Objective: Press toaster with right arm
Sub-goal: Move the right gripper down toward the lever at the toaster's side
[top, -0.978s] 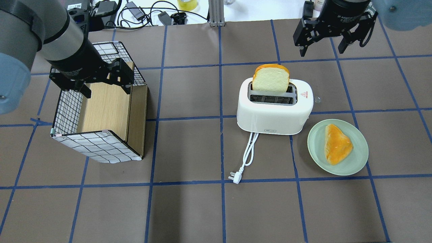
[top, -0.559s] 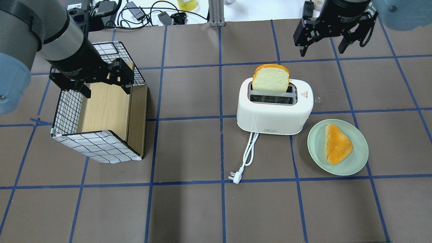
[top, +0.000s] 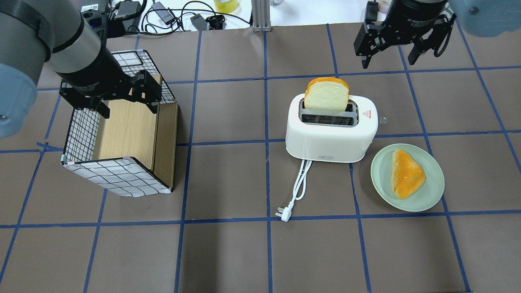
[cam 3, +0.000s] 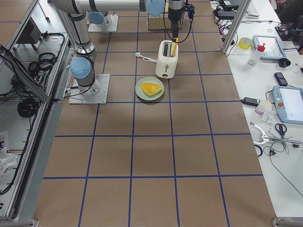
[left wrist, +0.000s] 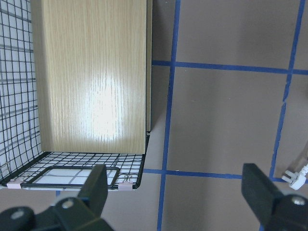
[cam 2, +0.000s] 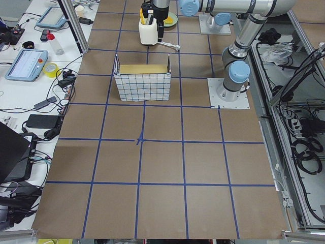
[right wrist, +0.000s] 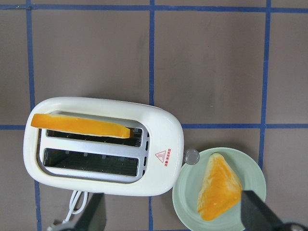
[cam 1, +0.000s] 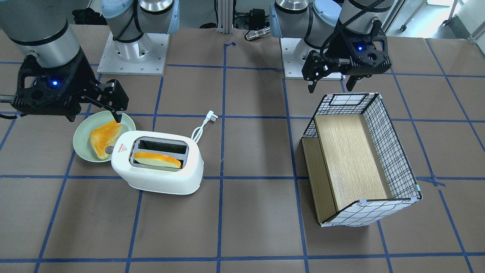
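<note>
Toaster [top: 330,140] sits upright on the table [top: 228,252] at 2 o'clock of centre. A slice [top: 327,95] stands tall in its far slot; the near slot is empty. Lever knob [top: 383,120] juts from the toaster's 3 o'clock end, small and pale. Right gripper [top: 387,61] hangs at 1 o'clock of the toaster, high and well apart, jaws spread wide, nothing held. Left gripper [top: 128,108] is likewise wide and empty over the basket [top: 118,177], far off at 9 o'clock and no part of this job. Press not yet made.

Risks, as judged:
- The knob is a small target. With jaws this wide a fingertip may pass beside it, or glance off and scrape down the end wall.
- The toaster looks light and is not fixed. A push on one end could tip it or skid it toward 9 o'clock, shaking the slice.
- The plate [top: 433,183] lies just beside the toaster at 4 o'clock. The spare finger could clip its rim or the bread piece [top: 407,173] on the way down. The wrist view shows the knob close over that rim.

Room: bare table from 12 through 3 o'clock of the toaster, the cleaner way in. The cord [top: 300,183] trails toward 6 o'clock, out of the way.
</note>
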`<state>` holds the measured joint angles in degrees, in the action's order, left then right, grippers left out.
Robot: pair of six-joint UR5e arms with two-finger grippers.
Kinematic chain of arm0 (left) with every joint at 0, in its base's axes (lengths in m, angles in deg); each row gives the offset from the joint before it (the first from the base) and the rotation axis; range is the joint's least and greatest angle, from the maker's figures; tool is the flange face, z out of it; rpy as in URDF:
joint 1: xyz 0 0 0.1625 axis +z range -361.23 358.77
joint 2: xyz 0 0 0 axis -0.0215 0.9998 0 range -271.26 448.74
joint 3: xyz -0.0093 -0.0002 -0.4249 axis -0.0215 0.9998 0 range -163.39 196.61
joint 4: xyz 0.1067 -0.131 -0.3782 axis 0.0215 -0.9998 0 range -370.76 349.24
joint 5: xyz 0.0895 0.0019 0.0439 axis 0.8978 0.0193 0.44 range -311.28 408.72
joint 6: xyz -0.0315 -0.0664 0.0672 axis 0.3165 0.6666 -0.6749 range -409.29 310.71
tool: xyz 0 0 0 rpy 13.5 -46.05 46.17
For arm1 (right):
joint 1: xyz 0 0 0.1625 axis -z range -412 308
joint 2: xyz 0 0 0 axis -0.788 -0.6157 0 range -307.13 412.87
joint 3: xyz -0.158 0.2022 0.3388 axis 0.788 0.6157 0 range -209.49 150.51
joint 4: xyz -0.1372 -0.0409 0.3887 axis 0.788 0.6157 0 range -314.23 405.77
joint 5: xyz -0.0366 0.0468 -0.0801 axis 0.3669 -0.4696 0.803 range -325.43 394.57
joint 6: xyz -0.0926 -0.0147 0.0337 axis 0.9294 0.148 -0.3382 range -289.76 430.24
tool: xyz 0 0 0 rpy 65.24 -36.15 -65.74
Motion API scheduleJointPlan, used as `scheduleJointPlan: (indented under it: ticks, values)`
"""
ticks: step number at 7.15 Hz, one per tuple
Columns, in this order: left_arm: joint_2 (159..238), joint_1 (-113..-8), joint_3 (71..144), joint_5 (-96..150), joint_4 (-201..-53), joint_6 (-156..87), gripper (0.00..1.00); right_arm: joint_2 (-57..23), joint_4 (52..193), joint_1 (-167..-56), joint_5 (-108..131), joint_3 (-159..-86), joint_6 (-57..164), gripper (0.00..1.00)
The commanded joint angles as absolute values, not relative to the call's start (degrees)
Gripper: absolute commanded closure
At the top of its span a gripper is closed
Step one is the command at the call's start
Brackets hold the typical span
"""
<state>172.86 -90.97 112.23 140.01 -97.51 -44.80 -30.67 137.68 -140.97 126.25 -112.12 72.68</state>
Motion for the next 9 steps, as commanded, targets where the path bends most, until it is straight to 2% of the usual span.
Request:
scheduleJointPlan:
  ticks: [1,4,5,6,8,9]
  values:
    - [172.9,-91.0,112.2,140.0,-97.5,-44.8,0.0,-30.7,137.4,-137.8,124.1,-112.2,76.9,0.0]
    - [172.9,-91.0,112.2,140.0,-97.5,-44.8,0.0,-30.5,137.7,-136.1,120.3,-112.8,80.6,0.0]
    - [172.9,-91.0,112.2,140.0,-97.5,-44.8,0.0,-29.8,137.5,-133.5,116.8,-113.3,82.6,0.06]
    - [172.9,-91.0,112.2,140.0,-97.5,-44.8,0.0,-28.9,137.6,-131.8,114.4,-113.3,86.1,0.17]
    - [172.9,-91.0,112.2,140.0,-97.5,-44.8,0.0,-27.1,137.8,-130.8,113.6,-113.4,90.8,0.57]
    - [172.9,-91.0,112.2,140.0,-97.5,-44.8,0.0,-26.2,138.0,-130.5,112.8,-113.5,93.2,0.61]
